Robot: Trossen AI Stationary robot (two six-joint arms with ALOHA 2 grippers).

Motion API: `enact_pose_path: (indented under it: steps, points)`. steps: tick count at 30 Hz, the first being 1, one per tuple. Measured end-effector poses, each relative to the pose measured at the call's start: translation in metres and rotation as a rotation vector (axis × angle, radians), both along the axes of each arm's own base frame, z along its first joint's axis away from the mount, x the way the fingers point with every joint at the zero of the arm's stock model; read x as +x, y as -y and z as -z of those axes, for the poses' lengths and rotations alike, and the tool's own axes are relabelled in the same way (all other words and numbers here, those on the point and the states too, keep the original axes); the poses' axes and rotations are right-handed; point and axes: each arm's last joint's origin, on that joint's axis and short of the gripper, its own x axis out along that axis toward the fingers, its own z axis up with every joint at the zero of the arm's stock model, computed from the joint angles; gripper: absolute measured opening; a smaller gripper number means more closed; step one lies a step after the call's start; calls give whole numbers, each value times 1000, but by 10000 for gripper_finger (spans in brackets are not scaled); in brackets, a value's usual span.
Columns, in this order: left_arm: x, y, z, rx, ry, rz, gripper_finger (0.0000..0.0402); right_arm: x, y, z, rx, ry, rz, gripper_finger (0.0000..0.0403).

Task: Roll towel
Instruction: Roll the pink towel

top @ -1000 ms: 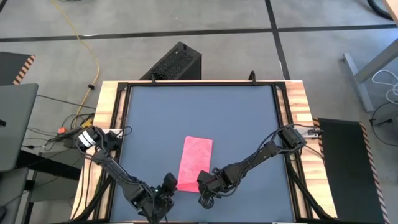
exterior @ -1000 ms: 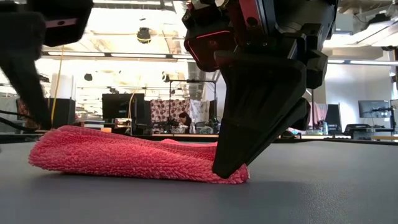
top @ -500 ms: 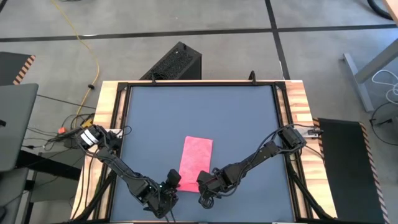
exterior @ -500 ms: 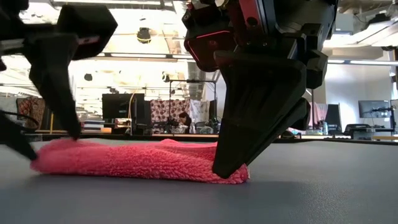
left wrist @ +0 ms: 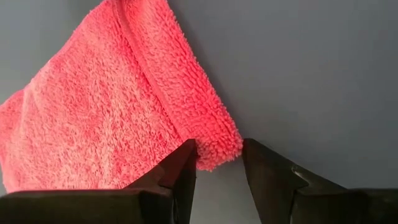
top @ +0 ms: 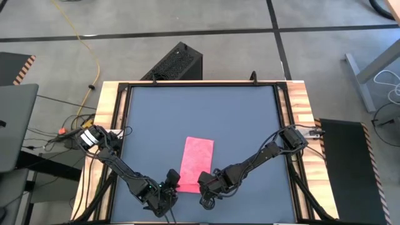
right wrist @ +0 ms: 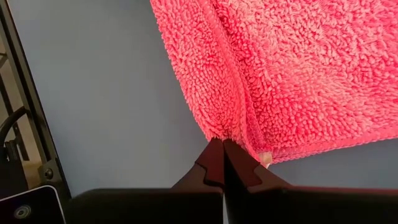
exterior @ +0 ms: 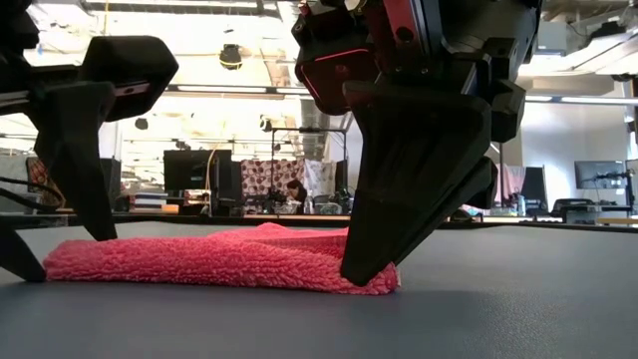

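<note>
The pink towel [top: 197, 159] lies flat on the dark grey mat [top: 200, 112], its long side running from near to far. My left gripper [left wrist: 219, 163] stands open at the towel's near left corner [left wrist: 217, 148], which lies between its two fingers. In the low view one finger [exterior: 92, 204] stands over the towel's top and the other [exterior: 20, 261] stands on the mat beside the towel's end. My right gripper [right wrist: 219, 152] is shut at the towel's near edge, close to the right corner. My left gripper straddles the towel's near left corner [left wrist: 214, 152], slanting down from the near left. I cannot tell whether its fingers touch the cloth. My right gripper pinches the towel's near edge [right wrist: 217, 134] between its fingertips, a little in from the right corner [right wrist: 264, 158]. It slants down from the near right. The towel lies on the mat there [exterior: 374, 281].
Bare mat lies all around the towel. A black frame and wooden strips [top: 109, 100] edge the table. A black box [top: 175, 62] stands on the floor beyond the far edge.
My left gripper has moved toward the towel's near left corner and sunk to the mat, so its fingers now stand on either side of that corner. The towel's left end lies a little flatter than before. My right gripper has kept still.
</note>
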Motion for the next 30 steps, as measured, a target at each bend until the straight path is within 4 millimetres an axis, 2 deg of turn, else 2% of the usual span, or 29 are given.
enact_pose_path:
  steps: [10,19,30]
  points:
    - [2,0,-1,-84,25,-80,114,0,0,0,1,0,1,14]
    - [2,1,0,-130,20,-116,7,0,0,0,1,0,2,14]
    - [2,1,0,-198,32,-206,0,0,0,0,10,-4,18,14]
